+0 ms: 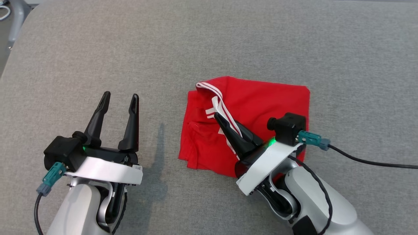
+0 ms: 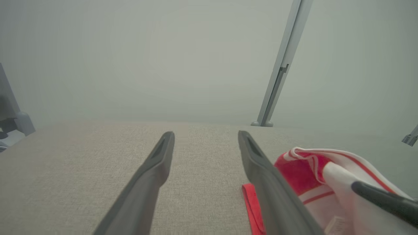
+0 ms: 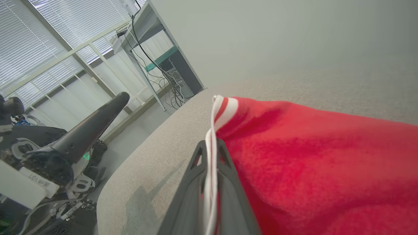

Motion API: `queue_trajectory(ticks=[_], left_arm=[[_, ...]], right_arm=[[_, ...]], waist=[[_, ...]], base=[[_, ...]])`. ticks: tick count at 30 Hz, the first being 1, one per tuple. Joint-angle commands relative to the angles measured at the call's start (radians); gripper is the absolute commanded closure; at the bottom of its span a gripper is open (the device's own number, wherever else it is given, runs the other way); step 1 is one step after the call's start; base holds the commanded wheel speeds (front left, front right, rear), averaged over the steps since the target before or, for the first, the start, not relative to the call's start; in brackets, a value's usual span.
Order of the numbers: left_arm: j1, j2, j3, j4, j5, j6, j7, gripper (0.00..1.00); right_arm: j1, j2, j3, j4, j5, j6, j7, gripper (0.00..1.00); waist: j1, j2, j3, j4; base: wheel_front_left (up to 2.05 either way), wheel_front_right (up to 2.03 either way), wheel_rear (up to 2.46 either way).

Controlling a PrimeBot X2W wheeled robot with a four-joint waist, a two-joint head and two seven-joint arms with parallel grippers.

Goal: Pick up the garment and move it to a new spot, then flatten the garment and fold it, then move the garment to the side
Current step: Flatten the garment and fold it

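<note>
The garment (image 1: 258, 101), a red shirt with red-and-white striped trim, lies folded into a rough rectangle on the grey table (image 1: 209, 42), right of centre. My right gripper (image 1: 216, 116) is shut on its striped trim and holds that edge up over the red cloth. From the right wrist, the trim runs pinched between the two fingers (image 3: 210, 147), with the garment (image 3: 326, 156) spreading to the right. My left gripper (image 1: 120, 97) stands open to the left of the shirt, nothing between its fingers. In the left wrist view the open left gripper (image 2: 205, 134) has the garment (image 2: 313, 173) at its right.
The grey fabric table stretches far beyond the shirt. Its left corner (image 1: 19, 36) is rounded, with a metal frame leg (image 1: 14, 19) past it. A metal post (image 2: 281, 65) rises beyond the far edge. Desks and cables (image 3: 156, 65) stand near blinds off the table.
</note>
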Motion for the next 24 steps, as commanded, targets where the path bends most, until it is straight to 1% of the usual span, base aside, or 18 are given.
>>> queue_trajectory(ticks=[1,5,12,13,14,17,20,24], left_arm=[[-0.02,0.001,0.003,0.002,0.007,-0.003,-0.003,0.0],[-0.024,-0.01,0.005,0.015,0.012,-0.016,-0.003,0.0],[-0.037,-0.019,0.007,0.032,0.028,-0.033,-0.003,0.0],[-0.038,-0.019,0.006,0.035,0.03,-0.036,-0.003,0.0],[-0.04,-0.02,0.007,0.036,0.031,-0.038,-0.003,0.0],[-0.042,-0.022,0.011,0.039,0.037,-0.039,-0.003,0.0],[-0.034,-0.022,0.02,0.038,0.043,-0.037,-0.003,0.0],[-0.02,-0.02,0.033,0.037,0.051,-0.032,-0.003,0.0]], right_arm=[[-0.012,-0.003,0.003,0.011,0.003,0.0,-0.011,1.0],[-0.063,-0.001,0.07,0.077,0.076,0.0,-0.072,1.0],[-0.147,-0.002,0.203,0.155,0.199,0.0,-0.118,1.0],[-0.157,-0.002,0.217,0.165,0.211,0.0,-0.122,0.58],[-0.169,-0.002,0.228,0.176,0.22,0.0,-0.124,0.0],[-0.19,-0.002,0.255,0.176,0.245,0.0,-0.132,0.0],[-0.207,-0.001,0.251,0.148,0.248,0.0,-0.139,0.0],[-0.183,-0.003,0.154,0.065,0.18,0.0,-0.138,0.0]], waist=[[0.0,0.0,0.003,0.005],[0.0,0.0,0.011,0.007],[0.0,0.0,0.016,0.001],[0.0,0.0,0.016,0.001],[0.0,0.0,0.017,-0.001],[0.0,0.0,0.02,-0.007],[0.0,0.0,0.02,-0.022],[0.0,0.0,0.013,-0.047]], base=[[0.0,0.0,0.0],[0.0,0.0,0.0],[0.0,0.0,0.0],[0.0,0.0,0.0],[0.0,0.0,0.0],[0.0,0.0,0.0],[0.0,0.0,0.0],[0.0,0.0,0.0]])
